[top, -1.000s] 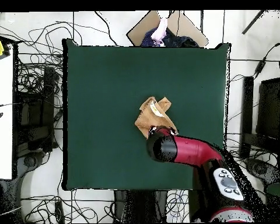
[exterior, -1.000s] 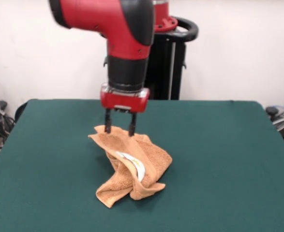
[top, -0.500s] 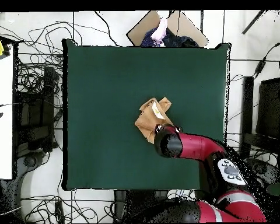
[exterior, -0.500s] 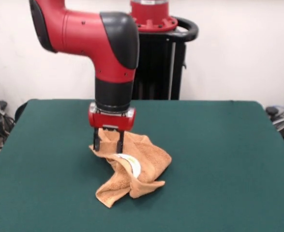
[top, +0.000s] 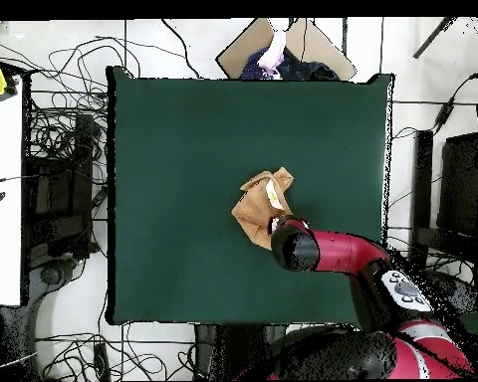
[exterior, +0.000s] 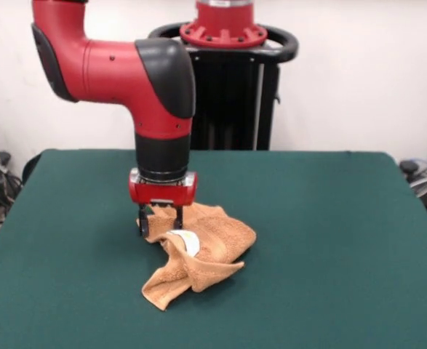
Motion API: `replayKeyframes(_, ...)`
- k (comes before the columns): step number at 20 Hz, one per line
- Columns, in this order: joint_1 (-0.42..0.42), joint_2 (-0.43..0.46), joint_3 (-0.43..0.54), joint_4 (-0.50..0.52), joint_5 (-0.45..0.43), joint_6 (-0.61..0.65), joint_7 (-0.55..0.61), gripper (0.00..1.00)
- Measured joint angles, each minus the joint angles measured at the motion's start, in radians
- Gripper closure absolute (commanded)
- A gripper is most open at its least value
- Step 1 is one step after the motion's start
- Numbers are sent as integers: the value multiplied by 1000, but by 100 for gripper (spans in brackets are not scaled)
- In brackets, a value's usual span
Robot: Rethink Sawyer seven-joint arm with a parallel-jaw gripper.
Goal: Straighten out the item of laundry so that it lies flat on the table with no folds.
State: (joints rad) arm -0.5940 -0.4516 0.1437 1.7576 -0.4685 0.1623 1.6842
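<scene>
- The towel (exterior: 197,253) sits crumpled near the middle of the table (exterior: 329,240), bunched in a heap with one rolled corner trailing toward the table's near edge.
- Since a second ago the gripper (exterior: 160,224) has slid sideways along the towel's far edge and dropped lower; its fingers now press into the cloth at that corner.
- The heap has sagged a little flatter, yet its folds remain, so I judge the straightening barely begun.
- The fingers stand wide apart with cloth bunched between them; whether they truly pinch it I cannot tell.
- A curved white dish-like object shows in a fold of the towel; any writing on it is too small to read.
- The arm (top: 333,251) carries no legible marking.
</scene>
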Motion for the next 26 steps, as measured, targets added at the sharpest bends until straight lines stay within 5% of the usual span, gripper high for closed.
replayKeyframes(2, -4, -1, 6, 0, -14, 0, 0, 0)
replayKeyframes(3, 0, -2, 8, 0, -33, -8, 0, 100)
replayKeyframes(16, 57, -27, -3, 19, -51, -9, 0, 100)
replayKeyframes(26, 119, -161, -2, 112, 31, 171, 0, 100)
